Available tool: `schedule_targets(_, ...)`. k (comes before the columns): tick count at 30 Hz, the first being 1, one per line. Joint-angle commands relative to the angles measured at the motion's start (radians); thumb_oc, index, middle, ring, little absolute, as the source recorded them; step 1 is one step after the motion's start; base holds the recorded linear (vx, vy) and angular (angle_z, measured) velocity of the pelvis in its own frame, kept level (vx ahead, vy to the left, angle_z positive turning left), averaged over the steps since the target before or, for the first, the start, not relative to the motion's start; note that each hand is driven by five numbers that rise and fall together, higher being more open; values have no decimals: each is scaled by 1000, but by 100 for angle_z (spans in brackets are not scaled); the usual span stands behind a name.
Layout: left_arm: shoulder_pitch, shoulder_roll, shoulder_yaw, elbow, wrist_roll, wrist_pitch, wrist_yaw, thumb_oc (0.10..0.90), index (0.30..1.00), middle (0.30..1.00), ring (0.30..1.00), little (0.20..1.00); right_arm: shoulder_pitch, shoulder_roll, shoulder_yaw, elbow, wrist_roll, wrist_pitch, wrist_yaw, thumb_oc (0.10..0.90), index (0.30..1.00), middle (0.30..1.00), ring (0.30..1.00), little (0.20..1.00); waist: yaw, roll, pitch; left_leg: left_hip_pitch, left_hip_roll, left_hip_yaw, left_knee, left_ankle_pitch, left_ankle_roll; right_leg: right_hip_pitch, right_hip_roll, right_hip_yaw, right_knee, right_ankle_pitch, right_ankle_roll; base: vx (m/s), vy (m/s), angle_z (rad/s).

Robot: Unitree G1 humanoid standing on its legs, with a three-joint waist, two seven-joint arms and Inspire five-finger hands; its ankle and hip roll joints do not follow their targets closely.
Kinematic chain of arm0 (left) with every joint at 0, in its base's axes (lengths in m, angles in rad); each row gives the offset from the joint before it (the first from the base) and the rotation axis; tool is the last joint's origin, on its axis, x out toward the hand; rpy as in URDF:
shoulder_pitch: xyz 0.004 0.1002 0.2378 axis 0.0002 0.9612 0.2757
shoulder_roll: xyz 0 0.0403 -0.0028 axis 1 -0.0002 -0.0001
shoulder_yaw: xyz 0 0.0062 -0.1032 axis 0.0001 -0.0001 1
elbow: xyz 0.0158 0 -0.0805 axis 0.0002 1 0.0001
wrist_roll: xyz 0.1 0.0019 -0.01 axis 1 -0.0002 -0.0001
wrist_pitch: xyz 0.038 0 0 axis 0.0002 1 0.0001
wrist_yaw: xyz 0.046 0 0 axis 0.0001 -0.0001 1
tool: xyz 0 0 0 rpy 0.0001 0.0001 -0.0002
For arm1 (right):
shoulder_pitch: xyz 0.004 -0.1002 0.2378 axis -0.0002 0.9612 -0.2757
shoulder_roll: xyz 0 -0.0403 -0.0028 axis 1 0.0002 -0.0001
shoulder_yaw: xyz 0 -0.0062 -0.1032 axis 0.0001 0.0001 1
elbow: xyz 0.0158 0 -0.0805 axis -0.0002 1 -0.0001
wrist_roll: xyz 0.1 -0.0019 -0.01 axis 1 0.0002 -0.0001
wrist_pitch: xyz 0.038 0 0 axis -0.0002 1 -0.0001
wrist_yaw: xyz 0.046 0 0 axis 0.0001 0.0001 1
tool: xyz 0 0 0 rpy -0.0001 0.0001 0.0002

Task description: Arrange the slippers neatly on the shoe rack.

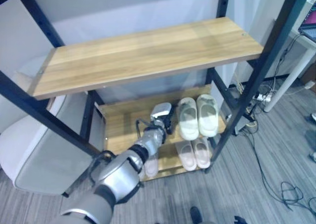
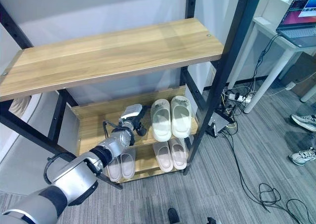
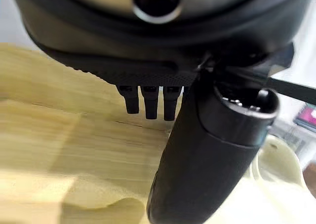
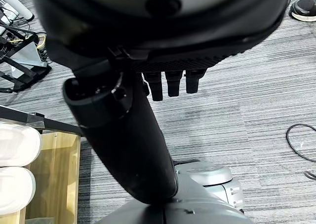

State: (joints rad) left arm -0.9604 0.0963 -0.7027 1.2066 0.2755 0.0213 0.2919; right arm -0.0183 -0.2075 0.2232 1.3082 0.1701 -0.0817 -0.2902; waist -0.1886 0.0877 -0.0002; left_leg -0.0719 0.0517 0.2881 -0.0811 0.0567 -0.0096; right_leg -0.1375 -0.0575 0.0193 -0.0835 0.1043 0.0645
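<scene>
A pair of cream slippers (image 1: 197,116) lies side by side on the right of the rack's middle shelf (image 1: 121,121). My left hand (image 1: 160,114) reaches in over that shelf just left of the pair, open, with nothing in it. In the left wrist view its thumb (image 3: 207,150) stands beside straight fingers above the wood, and a cream slipper (image 3: 279,174) lies close by. On the lower shelf (image 1: 170,161) lies a pink pair (image 1: 193,154), with another pale pair (image 2: 121,166) to its left. My right hand (image 4: 123,135) hangs open over the grey carpet.
The wide wooden top shelf (image 1: 148,51) overhangs the reach. Black rack posts (image 1: 256,76) frame the opening. A white chair (image 1: 39,155) stands at the left. Cables and a power strip (image 1: 261,96) lie on the floor at the right, near a white desk with a laptop (image 2: 301,17) and a person's shoes (image 2: 303,120).
</scene>
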Motion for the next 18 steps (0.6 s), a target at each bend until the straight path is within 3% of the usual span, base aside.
schedule_targets(1,-197,24,97,45,-59,-54,59,800,900,900,900,900,-14,-18,23,53,33,-15,2,800,900,900,900,900,16,-5,-2,51,41,-77,-6,-75,-59,39,-26,-132,8,-71,67,-30,-4,4)
schedule_targets(6,-132,96,95,-130,-41,-77,73,800,900,900,900,900,-16,-1,1,42,55,-11,9,800,900,900,900,900,46,-15,-10,67,36,-98,-6,-77,-57,68,-31,-153,13,-79,67,-30,2,9)
schedule_targets(12,70,211,135,-531,-54,-141,42,800,900,900,900,900,2,36,-28,22,60,-6,21,800,900,900,900,900,87,-35,-23,88,26,-119,-6,-80,-53,103,-37,-180,18,-82,69,-52,22,15)
schedule_targets(16,363,333,214,-898,-228,-238,-91,800,900,900,900,900,30,66,-55,6,47,1,23,800,900,900,900,900,121,-46,-34,101,21,-128,-6,-83,-50,123,-42,-199,15,-79,71,-79,52,11)
schedule_targets(17,441,344,238,-971,-315,-275,-128,800,900,900,900,900,33,71,-63,6,43,4,26,800,900,900,900,900,132,-49,-36,103,21,-131,-6,-83,-49,127,-44,-204,17,-78,72,-45,44,6)
schedule_targets(18,448,348,242,-978,-318,-272,-132,800,900,900,900,900,35,71,-61,6,43,4,26,800,900,900,900,900,130,-49,-37,104,21,-130,-6,-84,-49,128,-44,-204,17,-78,72,-87,72,11)
